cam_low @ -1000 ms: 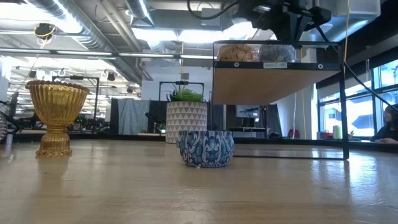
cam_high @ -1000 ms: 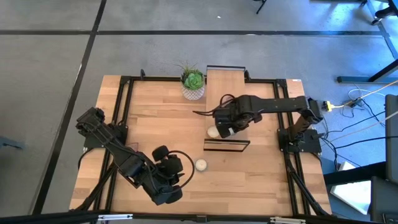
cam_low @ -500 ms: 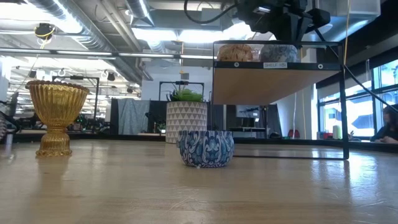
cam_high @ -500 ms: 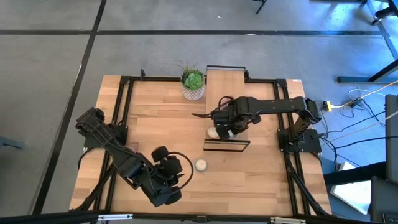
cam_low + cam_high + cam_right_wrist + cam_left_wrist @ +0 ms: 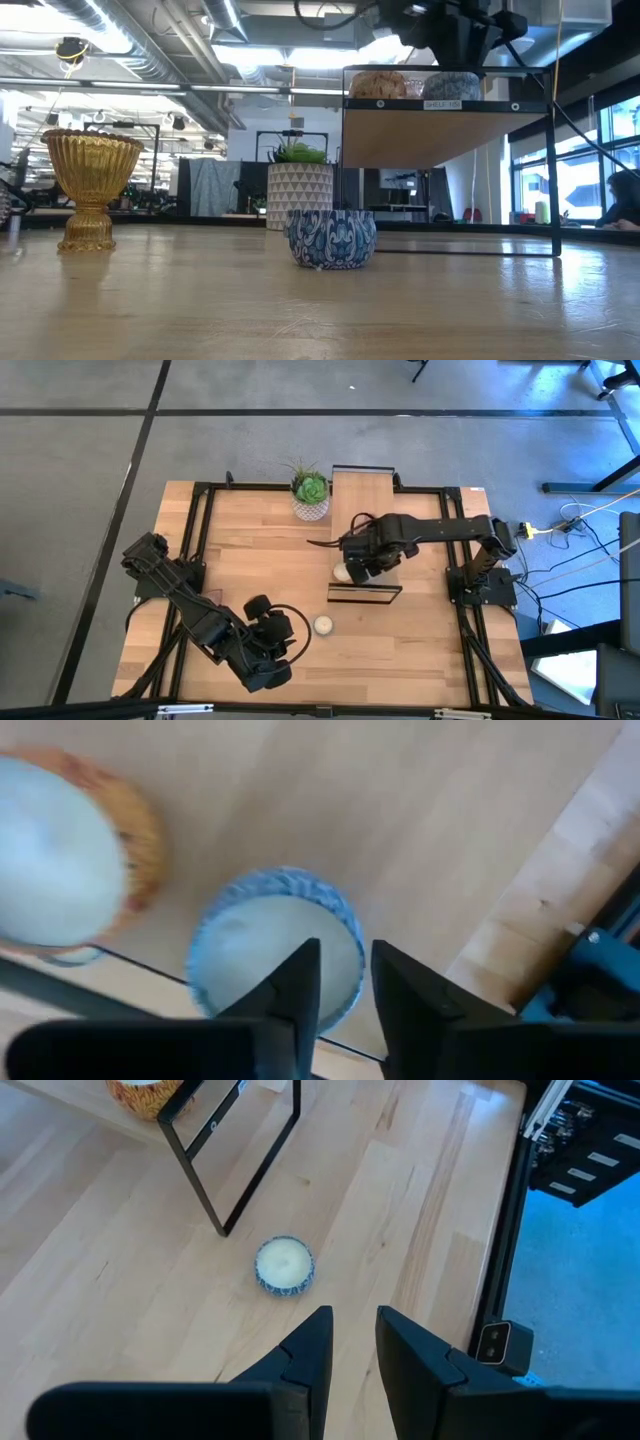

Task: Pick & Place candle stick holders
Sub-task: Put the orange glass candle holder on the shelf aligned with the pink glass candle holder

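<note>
**Jaws parting above the blue holder on the shelf**

Jaws of the right gripper (image 5: 346,954) are standing slightly spread and pinching nothing. They are hanging directly over the blue-patterned holder (image 5: 275,955), whose rim and pale wax are showing through the gap. That holder is sitting on the raised shelf (image 5: 445,135), just toward 3 o'clock of the worktop's (image 5: 250,550) middle. The orange holder (image 5: 70,860) is sitting close beside it. Whether a fingertip is brushing the blue rim, the pictures are not showing.

The left gripper (image 5: 352,1322) is waiting near the worktop's 7 o'clock corner, its jaws a little apart and empty. It is looking toward a second blue bowl holder (image 5: 285,1265), which is sitting on the worktop toward 6 o'clock of the shelf. In the low view a gold goblet holder (image 5: 90,185) is standing well off to 9 o'clock of that bowl. The potted plant (image 5: 311,495) is sitting at the 12 o'clock edge.

Each bowl is looking rigid, smooth-walled and filled with wax, so it is probably weighing a fair bit for its size and chipping if knocked. The wall is likely proving too slick and wide to span. Pinching the rim, one finger over the wax and one outside, is looking like the safer hold. The goblet is offering its narrow waist instead.
</note>
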